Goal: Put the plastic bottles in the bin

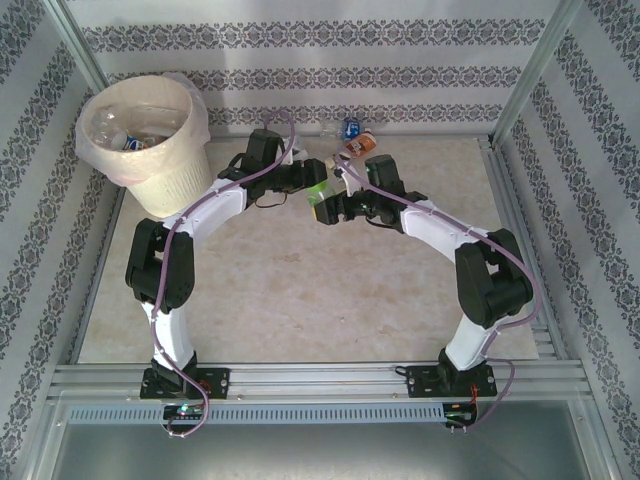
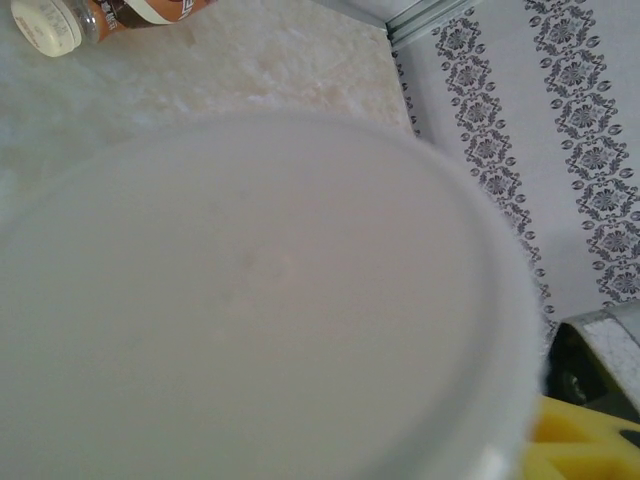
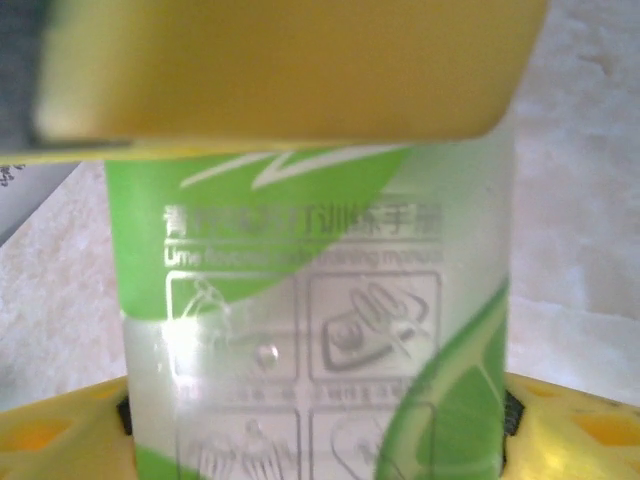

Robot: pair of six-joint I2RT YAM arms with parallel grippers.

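A clear plastic bottle with a green label (image 1: pixel 322 203) hangs between both grippers above the table's middle. My left gripper (image 1: pixel 312 186) is shut on its upper part; one of its yellow fingers (image 3: pixel 280 60) lies across the bottle (image 3: pixel 310 330) in the right wrist view. My right gripper (image 1: pixel 333 210) stands open, its fingers (image 3: pixel 60 430) flanking the bottle's lower part. In the left wrist view the bottle's white end (image 2: pixel 260 300) is a close blur. The cream-white bin (image 1: pixel 175 185) stands at the far left with bottles (image 1: pixel 130 135) inside.
An orange-labelled bottle (image 1: pixel 355 147) and a blue-labelled one (image 1: pixel 350 127) lie by the back wall, behind the grippers. The orange bottle's white cap (image 2: pixel 45 25) is at the top left of the left wrist view. Patterned walls and metal posts enclose the table.
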